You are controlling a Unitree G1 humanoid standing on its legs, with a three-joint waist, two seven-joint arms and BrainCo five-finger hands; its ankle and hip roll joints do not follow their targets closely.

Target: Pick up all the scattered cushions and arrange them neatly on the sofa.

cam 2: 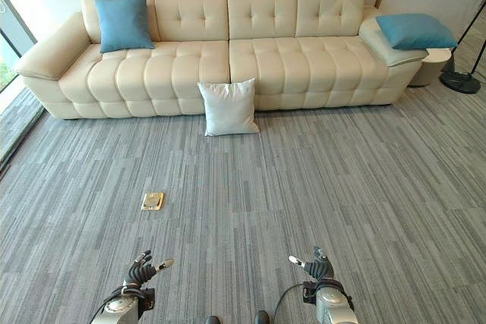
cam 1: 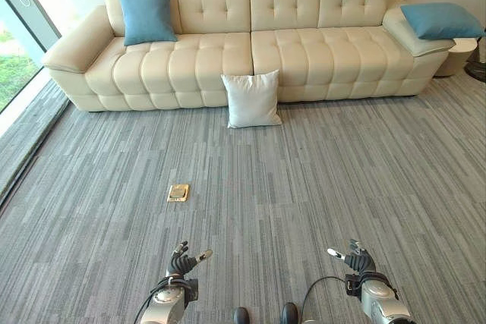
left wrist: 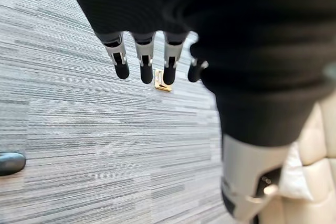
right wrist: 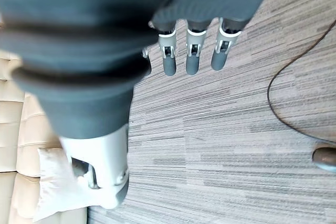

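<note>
A white cushion (cam 1: 251,99) stands on the grey carpet, leaning against the front of the cream sofa (cam 1: 304,51) near its middle. One blue cushion (cam 1: 148,14) rests upright against the sofa's back at the left end. Another blue cushion (cam 1: 442,20) lies on the sofa's right armrest. My left hand (cam 1: 182,263) and right hand (cam 1: 354,257) hang low at the near edge, far from the sofa, both open and holding nothing. In the wrist views the left hand's fingers (left wrist: 146,68) and the right hand's fingers (right wrist: 191,59) hang straight over the carpet.
A small brass floor socket (cam 1: 178,192) is set in the carpet ahead of my left hand. A glass wall (cam 1: 15,28) runs along the left. A round pale side table (cam 1: 458,57) and a dark lamp base (cam 2: 459,81) stand beyond the sofa's right end.
</note>
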